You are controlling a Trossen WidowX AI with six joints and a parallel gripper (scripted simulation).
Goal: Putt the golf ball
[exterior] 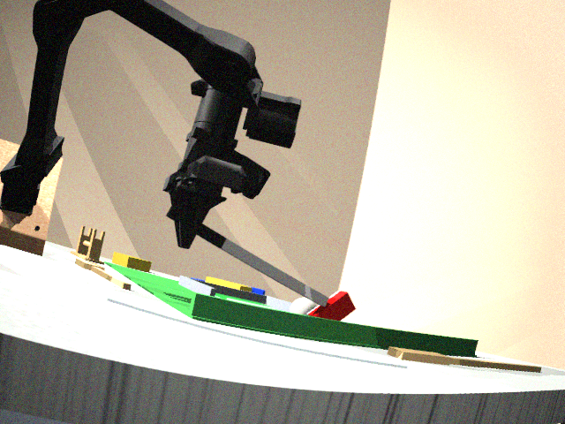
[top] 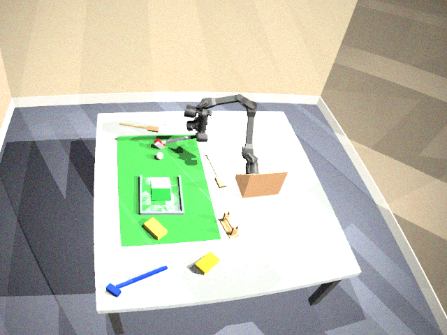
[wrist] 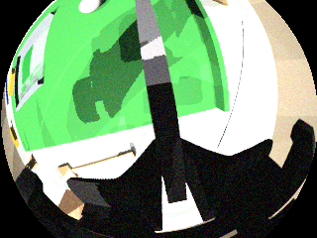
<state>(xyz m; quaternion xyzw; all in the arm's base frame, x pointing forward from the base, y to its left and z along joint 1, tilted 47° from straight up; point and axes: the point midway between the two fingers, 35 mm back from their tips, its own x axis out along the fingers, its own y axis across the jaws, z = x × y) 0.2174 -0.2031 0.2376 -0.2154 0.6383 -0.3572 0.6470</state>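
My gripper point(top: 200, 136) point(exterior: 187, 237) is shut on the dark grip end of the red putter. The putter's grey shaft point(top: 175, 139) point(exterior: 269, 274) point(wrist: 157, 66) slopes down to its red head point(top: 158, 142) point(exterior: 335, 305), which sits low over the far end of the green mat point(top: 130, 202) point(exterior: 282, 321) point(wrist: 73, 40). The white golf ball point(top: 158, 155) point(exterior: 299, 305) point(wrist: 90, 4) lies on the mat just in front of the head. The ramp with grey side rails and the raised green point(top: 160, 190) lies further along the mat; it also shows in the wrist view point(wrist: 23, 73).
A yellow block point(top: 155, 227) lies on the mat's near end, another yellow block point(top: 207, 262) on the white table point(top: 288, 223). A blue putter point(top: 135, 278) lies at the front left. Wooden putters point(top: 140, 125) point(top: 216, 172), a small wooden stand point(top: 229, 225) and the arm's wooden base point(top: 261, 183) are nearby.
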